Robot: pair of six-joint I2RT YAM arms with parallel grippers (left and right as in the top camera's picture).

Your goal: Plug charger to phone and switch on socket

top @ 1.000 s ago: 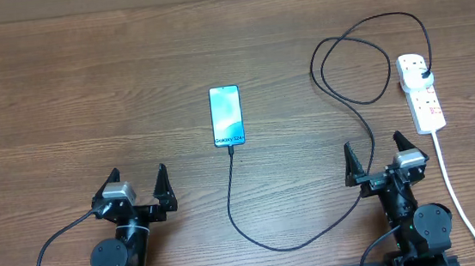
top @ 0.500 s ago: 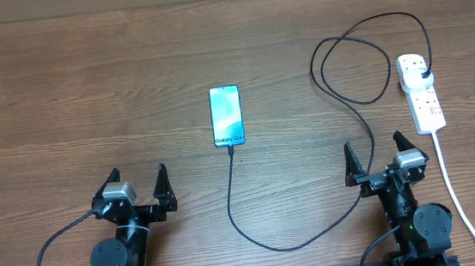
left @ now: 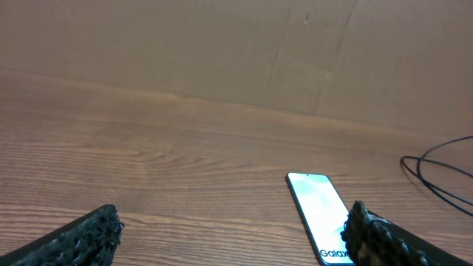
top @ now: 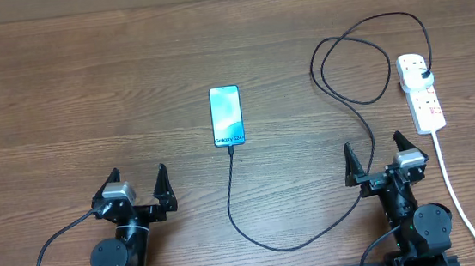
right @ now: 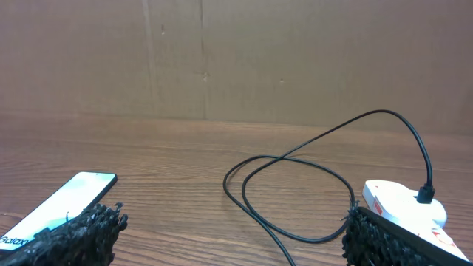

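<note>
1. Resting at the lower edge of the overhead frame, the left gripper (top: 138, 178) and the right gripper (top: 374, 150) stand with jaws spread wide and nothing between them. Neither touches a task item.
2. The slim rectangular smartphone with the bright blue-cyan screen (top: 226, 116) lies flat, screen up, at centre frame on the brown wood-grain table (top: 60, 79), between the two arms.
3. The long thin black charger cable (top: 269, 245) meets the phone's lower short edge with its small connector tip (top: 231, 151). Full seating cannot be confirmed.
4. The cable drops toward the lower frame, sweeps right close by the right gripper, loops at upper right and ends in a black plug (top: 423, 74). The plug sits in the top outlet of the white elongated power strip with red markings (top: 425, 104).
5. The strip lies at the right edge, just above the right gripper, so that arm is judged best placed for the switch. Switch position is not legible.
6. Obstructions: cable slack near the right gripper and the thick white cord (top: 453, 187) beside that arm could snag. A plain brown cardboard wall (right: 222, 59) closes the far side.
</note>
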